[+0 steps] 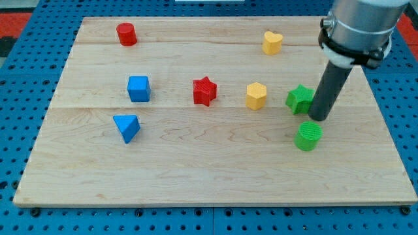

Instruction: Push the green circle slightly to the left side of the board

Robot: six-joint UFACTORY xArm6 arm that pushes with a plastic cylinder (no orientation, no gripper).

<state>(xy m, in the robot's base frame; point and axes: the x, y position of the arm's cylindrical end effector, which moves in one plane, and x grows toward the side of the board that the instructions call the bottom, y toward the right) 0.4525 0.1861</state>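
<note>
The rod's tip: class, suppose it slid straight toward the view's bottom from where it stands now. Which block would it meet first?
Most likely the green circle, which lies just below my tip and slightly to the view's left. The green star sits beside the tip, out of that line. Depth is uncertain from one view.

Arm end: wide grey metal cylinder, glossy, ringed by black clamp band with small lug on view's left. Below it, straight dark grey rod, smooth, matte; my tip [319, 119] blunt, flat-ended.
</note>
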